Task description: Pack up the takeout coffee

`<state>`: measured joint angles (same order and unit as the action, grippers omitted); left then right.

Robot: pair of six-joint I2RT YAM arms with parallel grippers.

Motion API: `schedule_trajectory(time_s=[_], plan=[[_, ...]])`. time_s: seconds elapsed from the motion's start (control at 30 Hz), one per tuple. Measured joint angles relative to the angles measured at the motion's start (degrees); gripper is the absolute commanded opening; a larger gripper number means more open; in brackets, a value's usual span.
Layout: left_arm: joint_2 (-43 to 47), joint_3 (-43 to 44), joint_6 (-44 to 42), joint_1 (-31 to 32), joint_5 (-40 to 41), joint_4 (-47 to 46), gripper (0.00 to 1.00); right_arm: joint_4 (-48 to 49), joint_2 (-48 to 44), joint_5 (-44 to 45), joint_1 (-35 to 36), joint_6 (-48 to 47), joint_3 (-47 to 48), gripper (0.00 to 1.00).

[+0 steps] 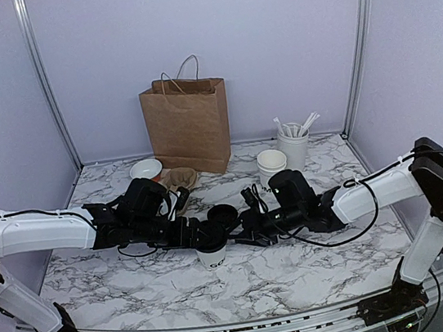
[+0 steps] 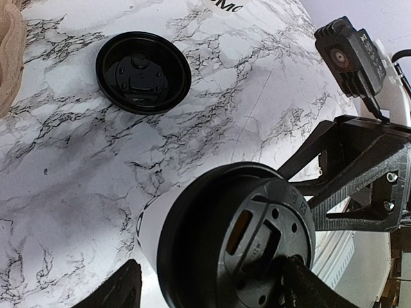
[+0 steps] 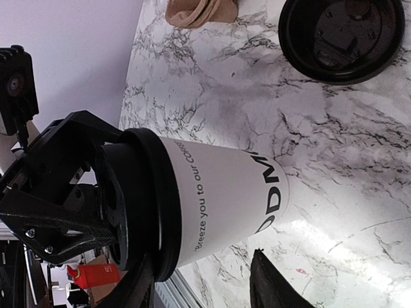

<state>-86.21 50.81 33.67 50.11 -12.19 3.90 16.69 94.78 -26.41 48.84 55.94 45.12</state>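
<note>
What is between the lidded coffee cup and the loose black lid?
Nothing; the left wrist view shows only bare marble tabletop between the lidded coffee cup and the loose black lid.

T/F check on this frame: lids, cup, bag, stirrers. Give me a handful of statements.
1. The lettered cup carries a black fitted lid. True.
2. A loose lid lies on the marble table. True.
3. The paper bag lies flat on its side. False: it stands upright at the back of the table.
4. The lettered cup is inside the bag. False: it stands on the table, well forward of the bag.
5. The stirrer cup stands left of the bag. False: in the top view it is to the bag's right.
</note>
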Motion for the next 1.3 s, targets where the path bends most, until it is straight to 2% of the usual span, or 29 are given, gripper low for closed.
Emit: schedule_trajectory(time_s=[0.6, 1.3], plan=[[1.4, -0.1, -0.2, -0.2, 0.3, 1.5, 0.76, -12.3, 1.7, 2.5, 0.0, -3.9, 8.7, 0.49], [6.4, 0.8, -0.3, -2.6, 1.8, 5.4, 0.77, -16.5, 1.9, 4.8, 0.0, -6.1, 11.4, 0.5]])
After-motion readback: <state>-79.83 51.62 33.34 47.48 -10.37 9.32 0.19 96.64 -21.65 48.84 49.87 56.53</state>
